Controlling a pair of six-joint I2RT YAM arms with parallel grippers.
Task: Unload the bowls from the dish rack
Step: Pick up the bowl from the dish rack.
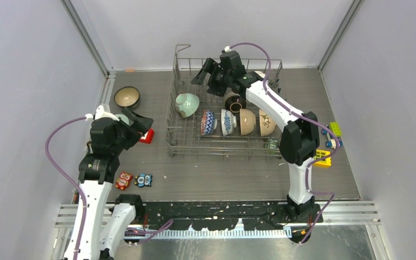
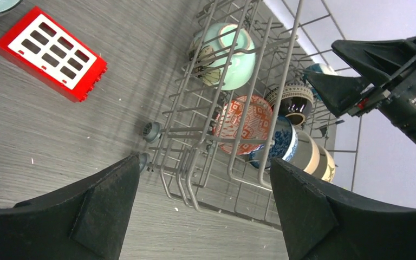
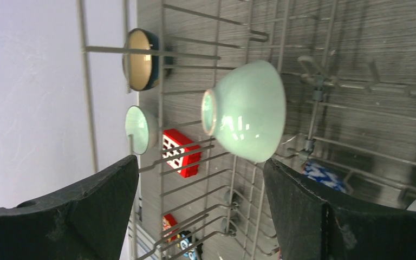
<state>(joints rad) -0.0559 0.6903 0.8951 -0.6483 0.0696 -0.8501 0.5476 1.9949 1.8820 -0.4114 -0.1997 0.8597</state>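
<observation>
Green bowl (image 1: 187, 104) sideways in dish rack (image 1: 170, 108), foot pointing left

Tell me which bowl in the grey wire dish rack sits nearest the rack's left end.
The pale green ceramic bowl, tipped on its side; the row of patterned and cream bowls and the dark brown bowl sit further right.

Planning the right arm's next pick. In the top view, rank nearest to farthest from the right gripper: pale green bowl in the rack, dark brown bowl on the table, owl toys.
From the right gripper:
1. pale green bowl, in the dish rack's left end.
2. dark brown bowl, on the table, far left.
3. owl toys, near left.
</observation>
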